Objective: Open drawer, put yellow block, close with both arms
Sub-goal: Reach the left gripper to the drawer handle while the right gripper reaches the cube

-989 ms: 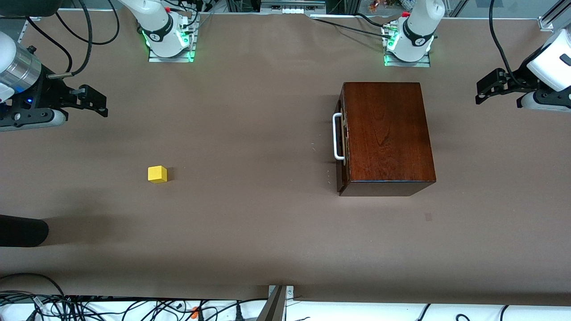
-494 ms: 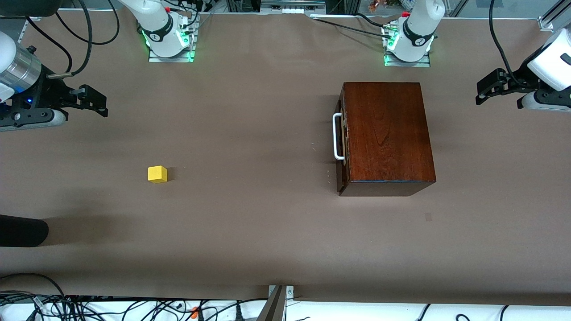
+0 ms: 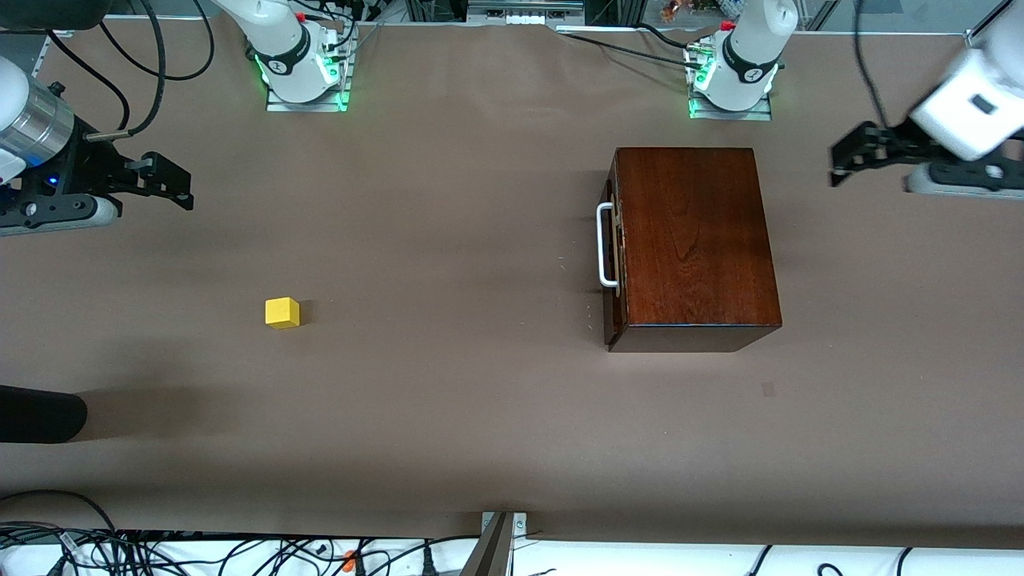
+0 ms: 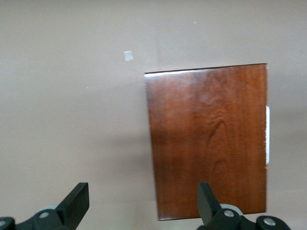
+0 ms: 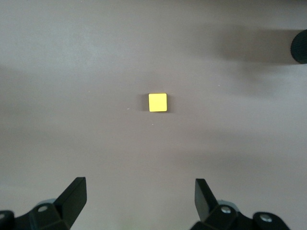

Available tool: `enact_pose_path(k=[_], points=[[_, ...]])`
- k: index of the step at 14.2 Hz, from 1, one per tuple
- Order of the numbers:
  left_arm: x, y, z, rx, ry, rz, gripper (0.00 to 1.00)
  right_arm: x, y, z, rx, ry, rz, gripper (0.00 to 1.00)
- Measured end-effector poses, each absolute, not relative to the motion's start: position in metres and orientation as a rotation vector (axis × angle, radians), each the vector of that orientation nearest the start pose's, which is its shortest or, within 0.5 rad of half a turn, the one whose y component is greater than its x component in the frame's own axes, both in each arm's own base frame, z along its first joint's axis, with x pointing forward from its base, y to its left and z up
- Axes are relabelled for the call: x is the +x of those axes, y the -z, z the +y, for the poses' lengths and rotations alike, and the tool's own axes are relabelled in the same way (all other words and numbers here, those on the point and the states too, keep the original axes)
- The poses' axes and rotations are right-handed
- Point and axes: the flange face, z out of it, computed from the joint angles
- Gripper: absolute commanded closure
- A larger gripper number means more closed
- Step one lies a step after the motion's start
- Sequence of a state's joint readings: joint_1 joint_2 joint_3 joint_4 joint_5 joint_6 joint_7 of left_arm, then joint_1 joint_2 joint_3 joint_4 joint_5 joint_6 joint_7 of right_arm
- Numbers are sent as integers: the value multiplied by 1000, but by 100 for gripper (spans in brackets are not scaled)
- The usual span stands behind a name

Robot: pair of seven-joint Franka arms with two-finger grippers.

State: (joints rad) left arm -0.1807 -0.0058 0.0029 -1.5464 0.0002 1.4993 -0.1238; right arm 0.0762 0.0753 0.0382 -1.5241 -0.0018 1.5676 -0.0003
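The reddish-brown wooden box stands toward the left arm's end of the table. Its drawer is shut, with the white handle facing the right arm's end. The yellow block lies on bare table toward the right arm's end. My left gripper is open and empty, up over bare table beside the box's back. The left wrist view shows the box top and handle past the gripper. My right gripper is open and empty, waiting up over the table. The block shows ahead of it.
A black rounded object lies at the table edge at the right arm's end, also in the right wrist view. A small pale patch marks the table nearer the front camera than the box. Cables run along the near edge.
My left gripper has moved in toward the box from the left arm's end of the table. The right arm, the block and the box have not moved.
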Motion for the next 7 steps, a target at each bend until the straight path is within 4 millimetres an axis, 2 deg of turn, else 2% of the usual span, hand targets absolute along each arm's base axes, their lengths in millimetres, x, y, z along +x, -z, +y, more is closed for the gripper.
enact_pose_path(k=[2, 5, 7], points=[[527, -629, -153, -3131, -60, 45, 0, 573, -604, 65, -3137, -50, -180, 0], [502, -622, -253, -3138, -46, -17, 0, 573, -604, 64, -3137, -50, -179, 0], [485, -620, -305, -3153, -52, -11, 0, 573, -604, 64, -3137, -48, -179, 0]])
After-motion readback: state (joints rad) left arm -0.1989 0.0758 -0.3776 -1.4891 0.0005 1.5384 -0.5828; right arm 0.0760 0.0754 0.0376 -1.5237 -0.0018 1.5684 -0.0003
